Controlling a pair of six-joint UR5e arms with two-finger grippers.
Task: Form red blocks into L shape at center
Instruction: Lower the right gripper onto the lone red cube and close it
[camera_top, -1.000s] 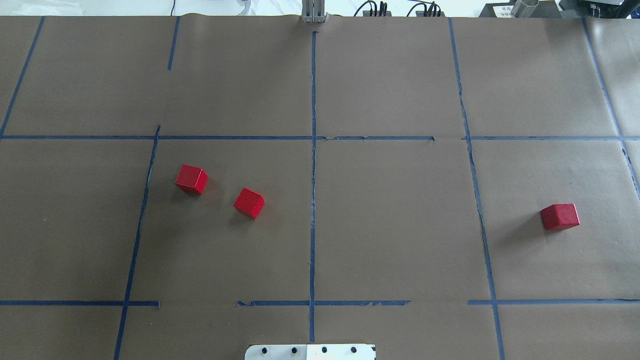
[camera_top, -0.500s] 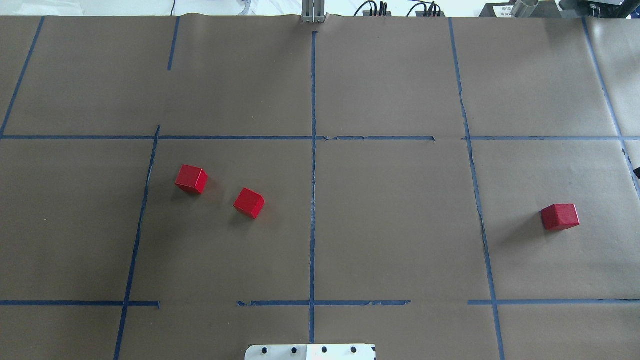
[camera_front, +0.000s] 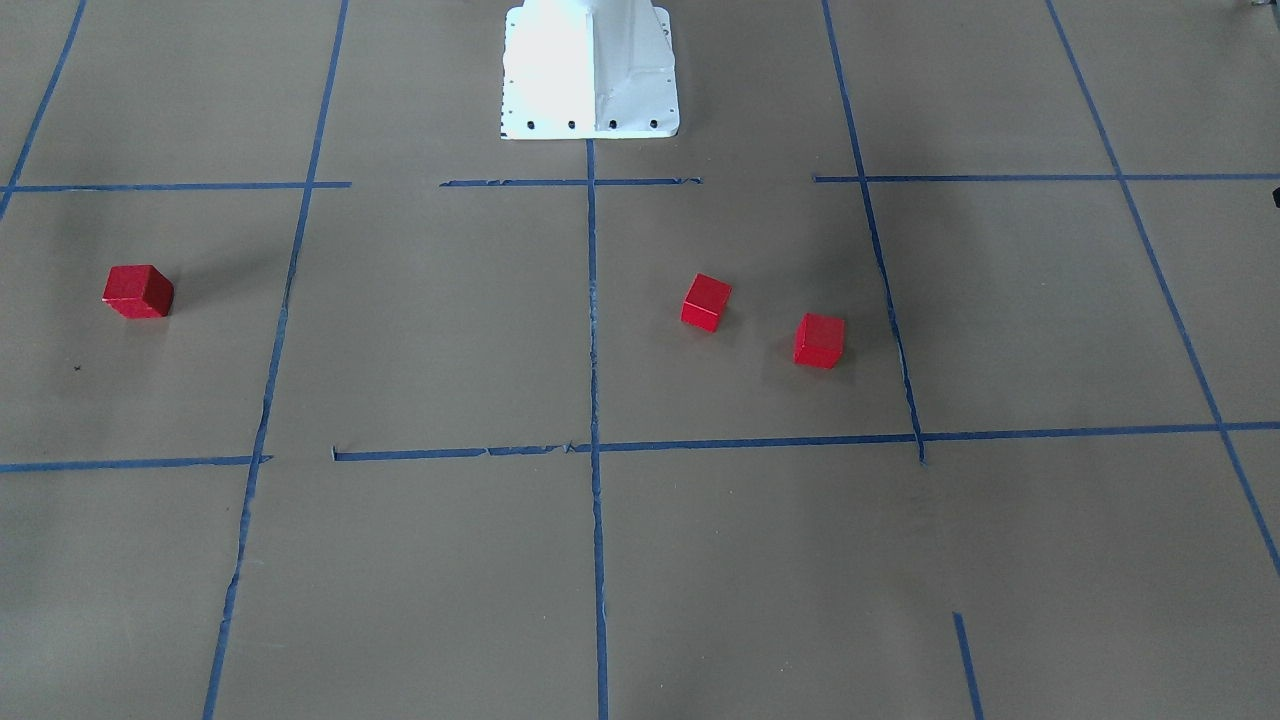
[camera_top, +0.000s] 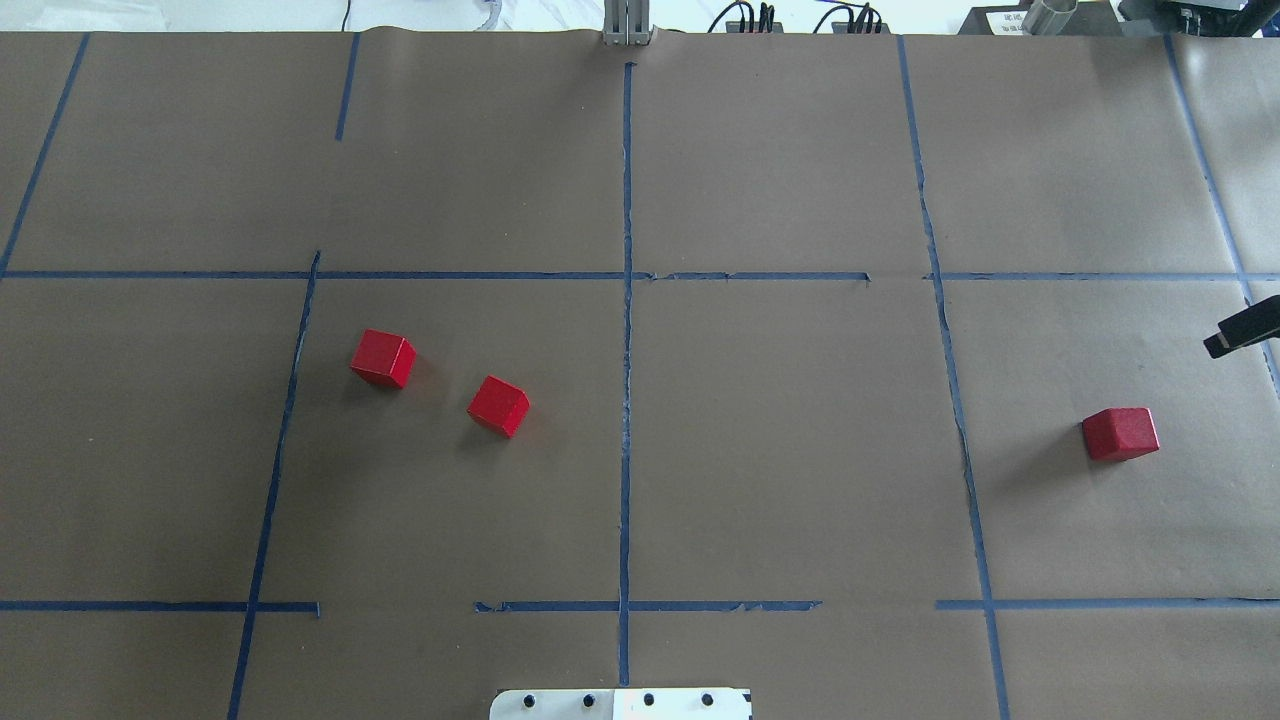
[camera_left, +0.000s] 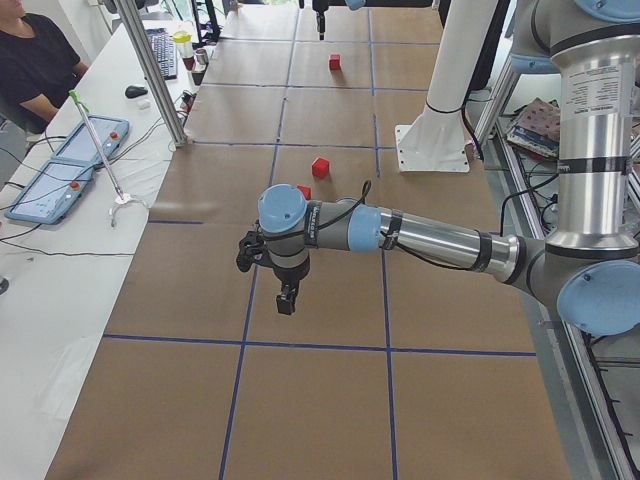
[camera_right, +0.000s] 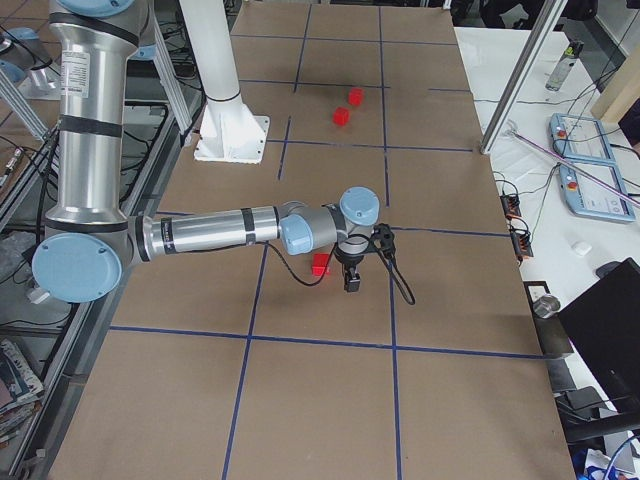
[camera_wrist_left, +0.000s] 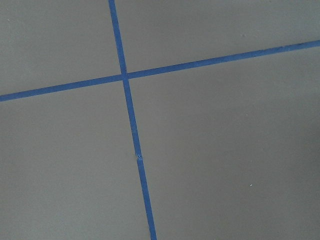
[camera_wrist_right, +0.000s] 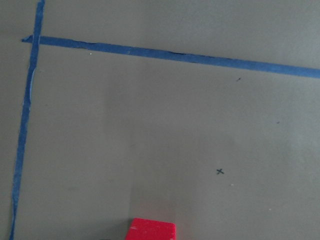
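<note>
Red blocks: three small cubes on brown paper (camera_top: 780, 480), none touching.
Left pair: outer block (camera_top: 383, 358) and inner block (camera_top: 498, 405) lie near each other, on the robot's left of the middle tape line (camera_top: 626, 350).
Lone block (camera_top: 1120, 433): well apart on the robot's right, beyond the right tape line (camera_top: 950, 400).
Center (camera_top: 650, 440): paper along the middle tape line; the inner block lies nearest it.
Right claw (camera_right: 352, 283): hangs pointing down, just beside the lone block; wide or narrow, cannot tell.
Left claw (camera_left: 287, 298): hangs pointing down over the paper at the robot's left end, well apart from the blocks; opening cannot be told.
</note>
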